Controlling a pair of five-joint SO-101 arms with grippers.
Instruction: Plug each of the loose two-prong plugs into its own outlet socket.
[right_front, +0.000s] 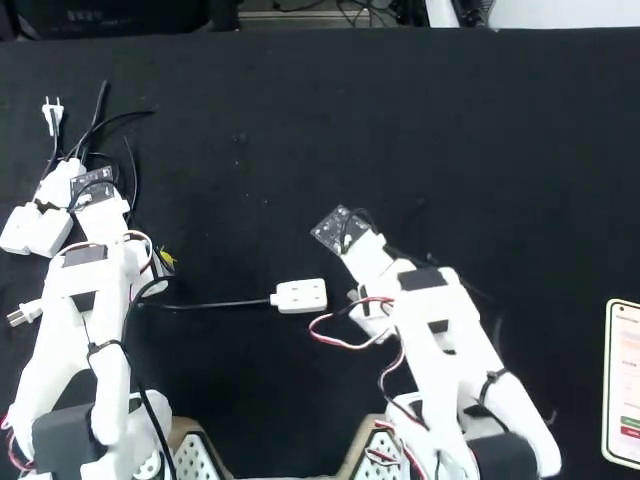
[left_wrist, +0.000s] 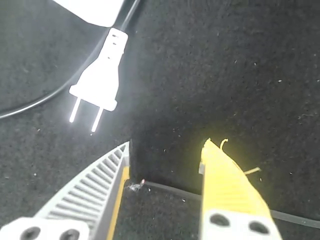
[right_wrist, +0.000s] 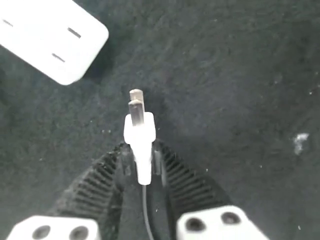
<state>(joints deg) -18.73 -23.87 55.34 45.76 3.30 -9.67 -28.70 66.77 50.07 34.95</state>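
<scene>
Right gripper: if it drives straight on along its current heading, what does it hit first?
Likely bare table, prongs first. The right gripper holds a plug, and the socket block sits off to one side of that line, not on it. Depth is unclear.

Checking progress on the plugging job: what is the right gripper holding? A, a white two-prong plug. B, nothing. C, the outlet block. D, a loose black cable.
A: the right gripper is shut on a white plug, whose prongs stick out in front, and the outlet block lies apart from it.
</scene>
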